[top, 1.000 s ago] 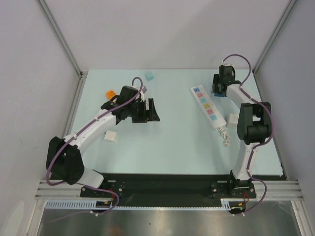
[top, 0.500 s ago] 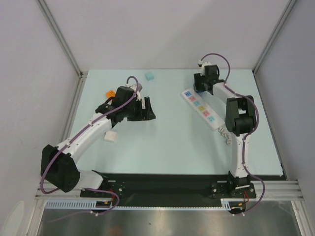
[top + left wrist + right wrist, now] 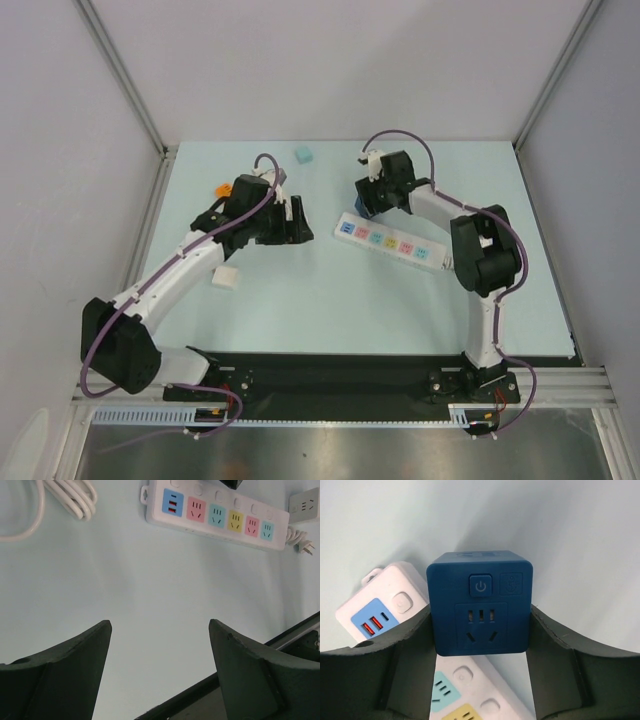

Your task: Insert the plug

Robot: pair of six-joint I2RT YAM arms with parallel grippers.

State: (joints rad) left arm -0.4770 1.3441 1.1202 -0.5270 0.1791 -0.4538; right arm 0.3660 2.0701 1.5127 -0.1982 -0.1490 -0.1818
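Pale blue-green tabletop (image 3: 330, 300) is sitting inside a grey-walled booth, seen from above w/ two arms reaching in from the near edge.

Right hand (image 3: 372, 196) is reaching to the far centre and gripping a blue cube adapter (image 3: 480, 610) btwn its two dark fingers (image 3: 555, 650), which are pressing on the cube's left and right sides. The cube's face is showing a power button and a socket. It is hanging just over the left end of a white power strip (image 3: 390, 242); whether the two are touching, cannot tell.

That strip is lying at a slant right of centre, left end a bit farther, its cord leaving at the right end. Its outlets are coloured blue, pink, teal, yellow, pink, teal in the left wrist view.

Left hand (image 3: 160, 625) is hovering left of centre, spread wide w/ nothing btwn its fingers, and pointing toward the strip.

Also lying around: a coiled white cable (image 3: 70, 497), a white wall adapter (image 3: 303, 506) by the strip's cord end, a white cube (image 3: 226, 277) near the left arm, an orange piece (image 3: 224, 190) and a teal cube (image 3: 303, 155) at the far left.
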